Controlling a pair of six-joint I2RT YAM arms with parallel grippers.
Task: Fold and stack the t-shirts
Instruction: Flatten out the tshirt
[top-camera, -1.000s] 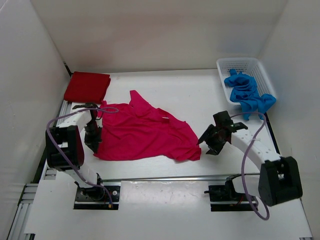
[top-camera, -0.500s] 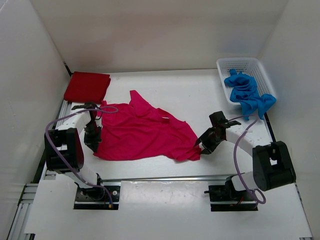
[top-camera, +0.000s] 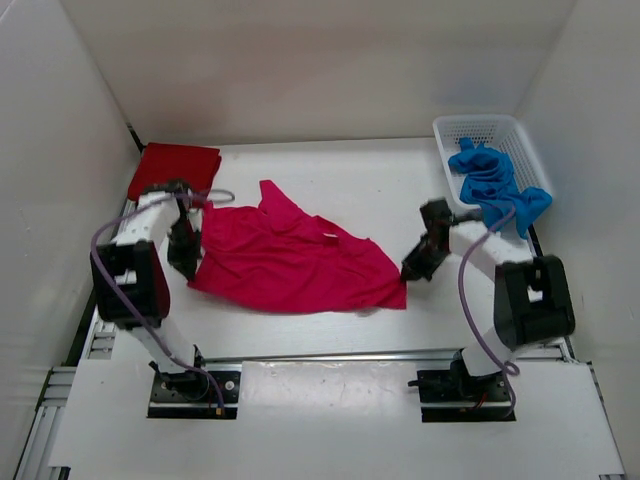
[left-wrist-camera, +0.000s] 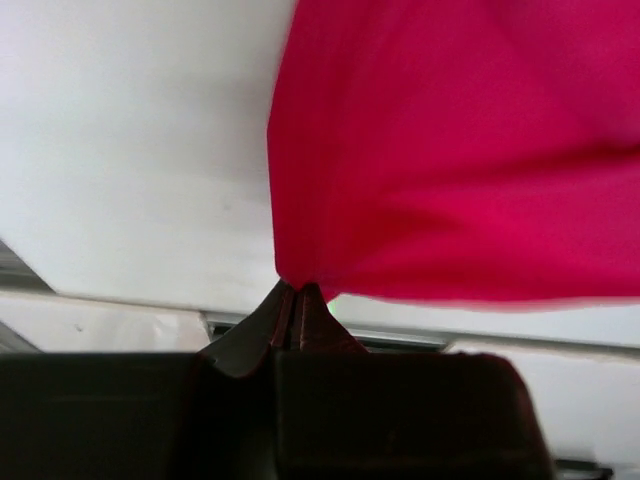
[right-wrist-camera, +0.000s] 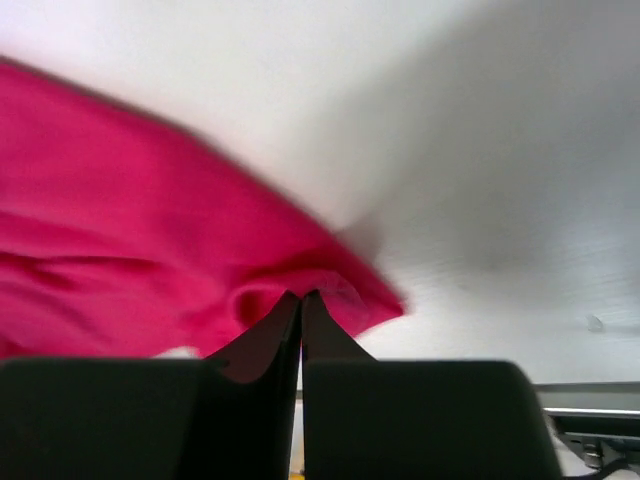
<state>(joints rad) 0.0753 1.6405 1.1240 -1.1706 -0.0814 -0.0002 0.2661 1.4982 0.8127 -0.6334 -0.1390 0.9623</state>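
The magenta-pink t-shirt (top-camera: 290, 262) lies spread across the middle of the table. My left gripper (top-camera: 190, 272) is shut on its left bottom corner; in the left wrist view the cloth (left-wrist-camera: 460, 150) runs up from the pinched jaws of the left gripper (left-wrist-camera: 298, 290). My right gripper (top-camera: 408, 276) is shut on the shirt's right corner, and in the right wrist view the magenta cloth (right-wrist-camera: 150, 260) bunches at the tips of the right gripper (right-wrist-camera: 300, 296). A dark red t-shirt (top-camera: 175, 172) lies folded at the back left. A bright blue t-shirt (top-camera: 495, 185) is heaped in the basket.
The white mesh basket (top-camera: 478, 128) stands at the back right, with blue cloth hanging over its near rim. White walls close in the table on three sides. A metal rail (top-camera: 330, 357) runs across the near part of the table just beyond the arm bases.
The right gripper swung in to the shirt's right corner and shut on it. Both arms moved away from the bases, and the shirt's bottom edge now lies straighter and flatter.
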